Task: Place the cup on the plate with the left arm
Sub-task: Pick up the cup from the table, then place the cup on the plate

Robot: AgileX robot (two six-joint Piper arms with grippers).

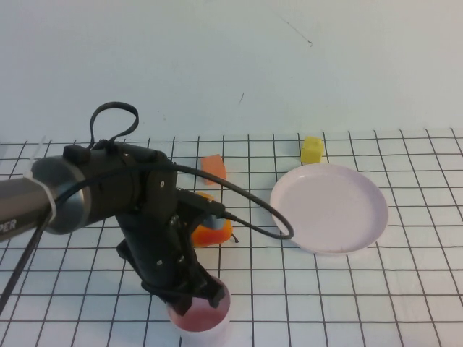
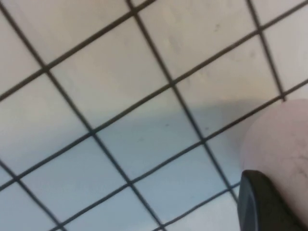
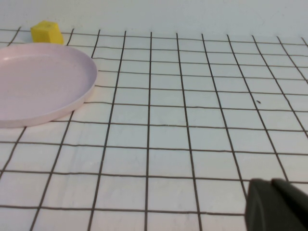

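Two arms belong to this rig, but only the left arm (image 1: 108, 199) appears in the high view, reaching from the left edge down to the lower centre of the frame. There the left gripper (image 1: 194, 296) sits at the cup (image 1: 201, 318), which stands upright on the worktop (image 1: 362, 303) at the bottom edge; whether its fingers have closed on the cup cannot be told. In the left wrist view the cup's pale wall lies beside one dark fingertip (image 2: 262, 202). The plate (image 1: 329, 208) rests at centre right, well apart from the cup, with a yellow block (image 1: 312, 149) just beyond its far rim and an orange object (image 1: 212, 230) between arm and plate. The right gripper (image 3: 276, 204) shows only as a dark edge in its own view; it is shut and empty. To do this step well, the grasp should probably be secured square on the cup wall, then the cup lifted clear of the orange object before travelling toward the plate.
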